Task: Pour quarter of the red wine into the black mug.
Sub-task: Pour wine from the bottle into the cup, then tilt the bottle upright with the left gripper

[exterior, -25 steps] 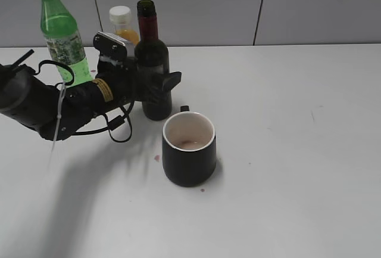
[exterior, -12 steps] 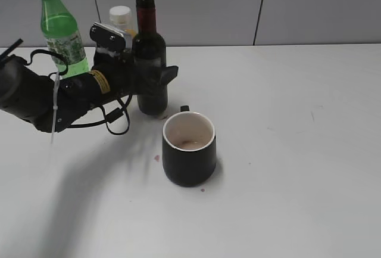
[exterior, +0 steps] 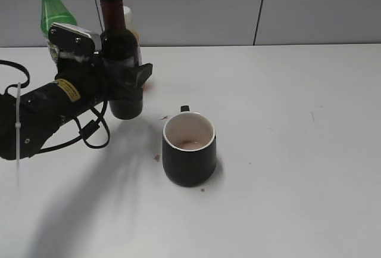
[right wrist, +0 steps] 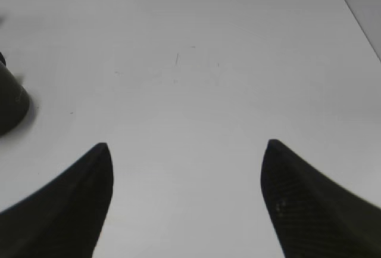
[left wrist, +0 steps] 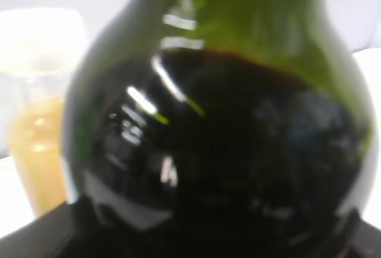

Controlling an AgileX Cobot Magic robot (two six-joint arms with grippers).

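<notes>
The red wine point(exterior: 121, 55), a dark-green bottle with a maroon neck, stands upright at the left in the exterior view. My left gripper point(exterior: 128, 84) is shut on its body from the left. The bottle's shoulder and dark liquid fill the left wrist view point(left wrist: 226, 145). The black mug point(exterior: 189, 151) sits to the right of the bottle and nearer the front, with a thin reddish pool on its white bottom. My right gripper point(right wrist: 187, 151) hangs open over bare table, the mug's side point(right wrist: 11, 102) at the far left of its view.
A bright green plastic bottle point(exterior: 53, 15) stands behind my left arm. An orange juice bottle point(left wrist: 36, 145) is just behind the wine. Small red drops point(exterior: 157, 158) mark the white table point(exterior: 297, 121) near the mug. A grey wall closes off the back.
My left gripper has carried the wine bottle to the left, away from the mug, and it now looks higher in the frame. The mug has not moved.
</notes>
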